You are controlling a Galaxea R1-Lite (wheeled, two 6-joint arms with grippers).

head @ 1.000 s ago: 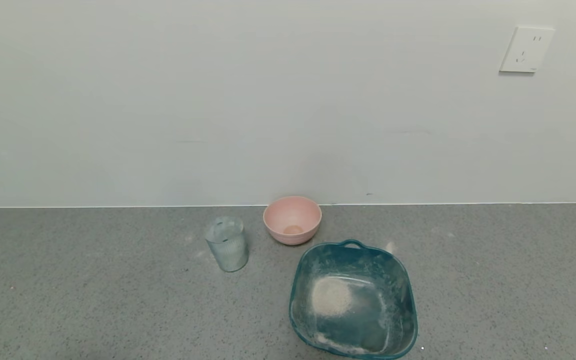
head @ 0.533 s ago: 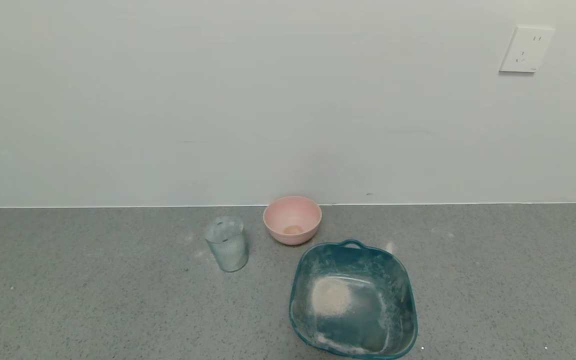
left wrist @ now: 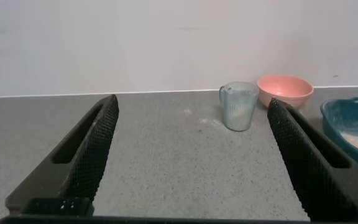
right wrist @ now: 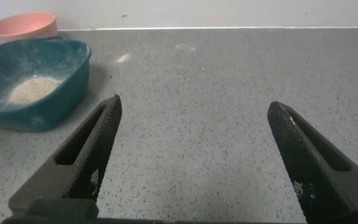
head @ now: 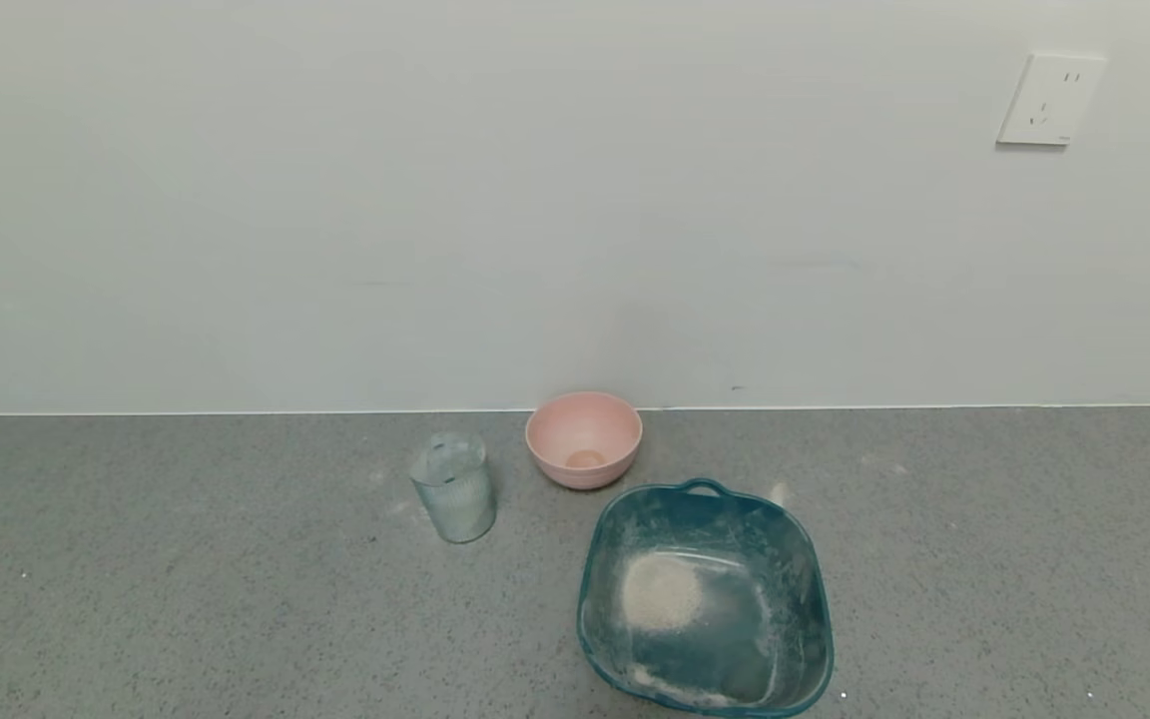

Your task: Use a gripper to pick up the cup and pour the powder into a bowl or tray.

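Observation:
The clear ribbed cup stands upright on the grey counter, left of the pink bowl; it also shows in the left wrist view. The teal basin sits in front of and to the right of it, with a pale pile of powder on its floor; it also shows in the right wrist view. My left gripper is open and empty, well short of the cup. My right gripper is open and empty over bare counter, to the right of the basin. Neither gripper shows in the head view.
A small pink bowl stands by the wall behind the basin, with a little tan residue inside. The wall runs along the counter's back edge, with a socket at the upper right. Faint powder smudges lie near the cup and basin.

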